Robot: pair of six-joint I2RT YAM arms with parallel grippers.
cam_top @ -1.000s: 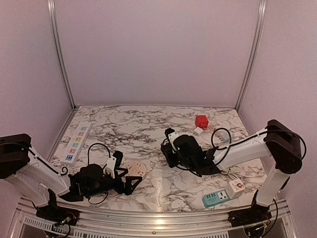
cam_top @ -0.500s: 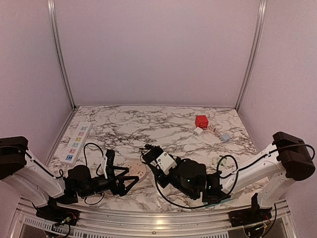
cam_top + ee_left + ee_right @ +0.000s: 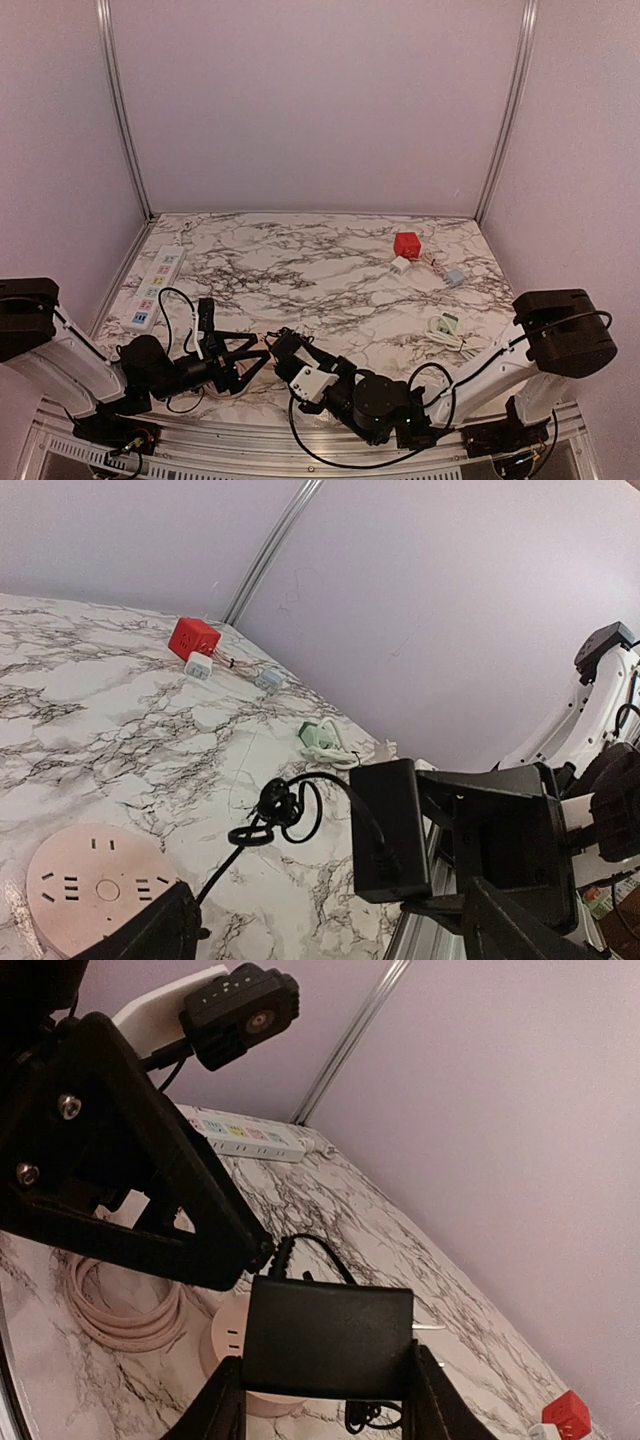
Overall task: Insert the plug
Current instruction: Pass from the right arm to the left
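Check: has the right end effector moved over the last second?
Yes. The right end effector, shut on the black adapter, has swung leftward and toward the camera, away from the red cube socket.

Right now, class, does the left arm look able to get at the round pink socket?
Probably yes. The open left gripper sits right by the round socket, nothing between them, though the black adapter in the right gripper hangs close.

The table [image 3: 300, 260] was glossy and smooth, marble-veined. The plug [image 3: 328, 1338] was matt black plastic, the round socket [image 3: 95, 888] smooth pale plastic. The frame posts [image 3: 122, 110] looked like brushed metal.
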